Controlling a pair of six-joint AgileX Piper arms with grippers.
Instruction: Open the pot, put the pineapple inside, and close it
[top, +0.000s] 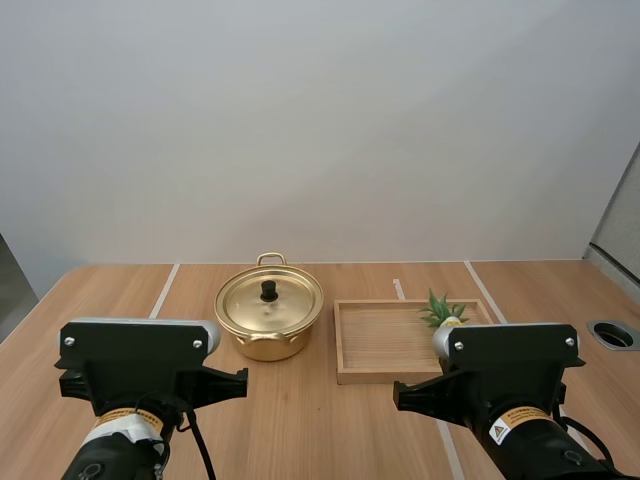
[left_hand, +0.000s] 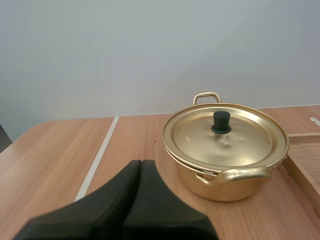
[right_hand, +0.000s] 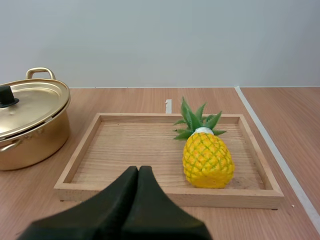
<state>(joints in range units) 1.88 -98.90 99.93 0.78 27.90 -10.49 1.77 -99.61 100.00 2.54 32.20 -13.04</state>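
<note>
Wooden tray (right_hand: 78, 150) holds pineapple (right_hand: 207, 160), crown pointing away; left claw (left_hand: 141, 163), right claw (right_hand: 138, 170) closed, empty.

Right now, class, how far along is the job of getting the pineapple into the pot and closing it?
Done: nothing yet. The lid sits on the pot and the pineapple is in the tray. In hand: nothing; the left jaws, facing the pot, and right jaws, facing the tray, are shut empty. Left: lift the lid, move the pineapple in, close.
</note>
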